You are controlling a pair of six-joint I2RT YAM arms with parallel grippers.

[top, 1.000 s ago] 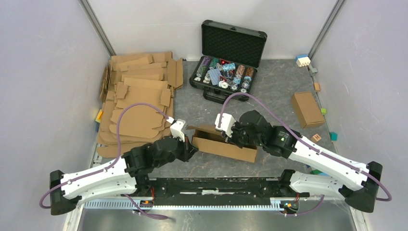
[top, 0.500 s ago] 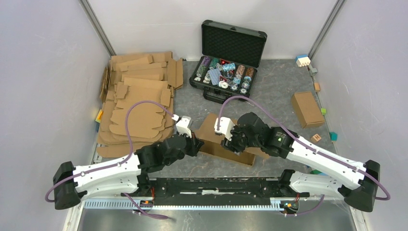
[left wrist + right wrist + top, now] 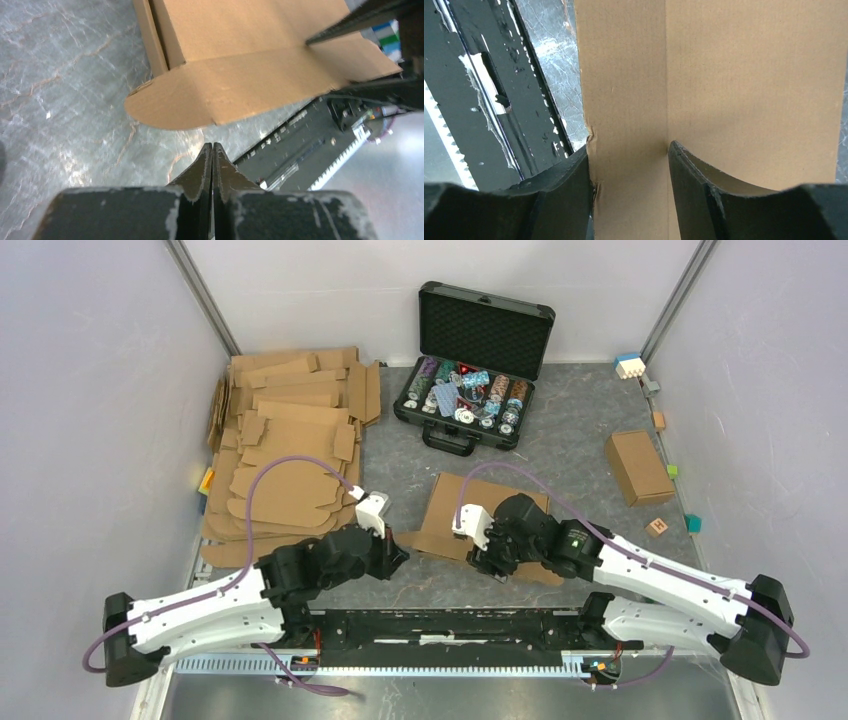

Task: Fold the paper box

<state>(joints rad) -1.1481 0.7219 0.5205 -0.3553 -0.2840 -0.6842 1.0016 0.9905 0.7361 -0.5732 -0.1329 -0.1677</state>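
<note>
Well, open black case [image 3: 486, 337] of chips [image 3: 465, 394] beyond flat paper box [image 3: 446, 514].

In the top view the right arm [image 3: 600, 555] covers the near right part of the paper box [image 3: 450, 515]. Both wrist views cut the box off at their edges. The contents of the black case [image 3: 485, 335] include stacks of poker chips.

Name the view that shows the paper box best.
Top external: it takes in the full spread of the paper box, apart from what the right arm covers. The left wrist view shows only a rounded flap and one edge. The right wrist view shows only a creased stretch close up.
</note>
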